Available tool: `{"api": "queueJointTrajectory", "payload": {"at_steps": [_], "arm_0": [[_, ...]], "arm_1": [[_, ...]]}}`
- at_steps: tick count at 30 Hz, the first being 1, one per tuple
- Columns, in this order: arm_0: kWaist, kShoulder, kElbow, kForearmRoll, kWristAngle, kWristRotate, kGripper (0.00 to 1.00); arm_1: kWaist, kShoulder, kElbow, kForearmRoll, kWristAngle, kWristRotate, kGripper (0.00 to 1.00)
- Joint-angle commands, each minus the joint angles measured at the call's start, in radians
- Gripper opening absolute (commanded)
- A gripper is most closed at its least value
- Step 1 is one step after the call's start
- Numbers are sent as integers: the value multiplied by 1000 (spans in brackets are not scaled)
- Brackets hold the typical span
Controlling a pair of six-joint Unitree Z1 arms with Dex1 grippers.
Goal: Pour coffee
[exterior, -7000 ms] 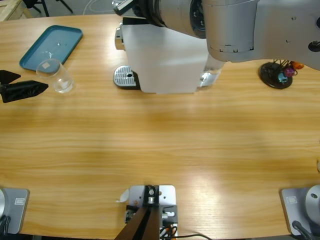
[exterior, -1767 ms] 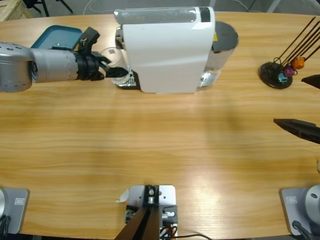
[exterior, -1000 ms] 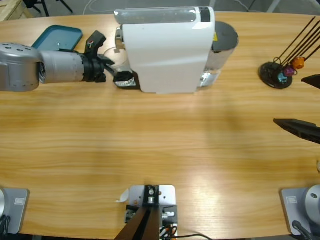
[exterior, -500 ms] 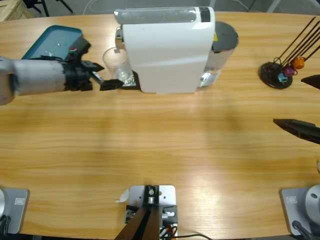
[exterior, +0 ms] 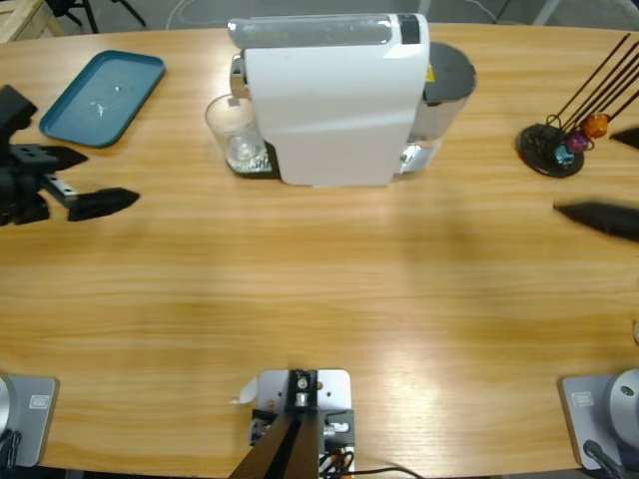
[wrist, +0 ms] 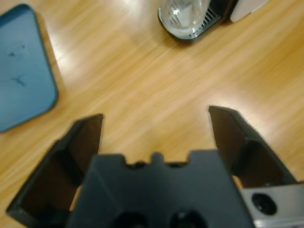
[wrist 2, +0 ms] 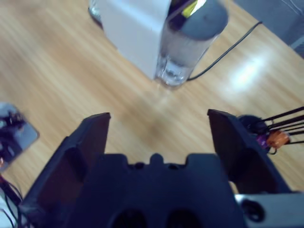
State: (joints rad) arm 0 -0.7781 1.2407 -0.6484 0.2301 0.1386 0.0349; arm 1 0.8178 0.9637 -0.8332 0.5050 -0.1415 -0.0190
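Glass cup [exterior: 234, 132] stands empty on the drip tray of the white machine [exterior: 329, 100] (no coffee visible yet), both the left pincer [exterior: 85, 180] and right pincer [wrist 2: 156, 137] gape wide holding nothing, so a careless reach could tip the cup.

A long wooden bench [exterior: 319, 289] of light, honey-coloured boards is being shown from above, its grain running lengthwise. Soft patches of glare are being thrown onto its surface, brightest in the right wrist view near the far edge [wrist 2: 247, 71]. Beyond the bench's far edge, a strip of grey floor [exterior: 180, 12] is being glimpsed along the top of the high view, with pale cable loops lying on it. A piece of light wooden furniture [exterior: 20, 15] is being cut off by the upper left corner. A grey surface [wrist 2: 280, 14] is being seen past the bench in the right wrist view.
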Motion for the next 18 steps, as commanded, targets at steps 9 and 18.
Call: {"api": "queueJointTrajectory", "payload": {"at_steps": [9,18], "arm_0": [[-33,-119,4,96,162,-87,954],[-33,-142,20,87,162,-106,935]], "arm_1": [[-244,560,-574,228,4,-163,0],[-241,816,-906,412,30,-179,0]]}}
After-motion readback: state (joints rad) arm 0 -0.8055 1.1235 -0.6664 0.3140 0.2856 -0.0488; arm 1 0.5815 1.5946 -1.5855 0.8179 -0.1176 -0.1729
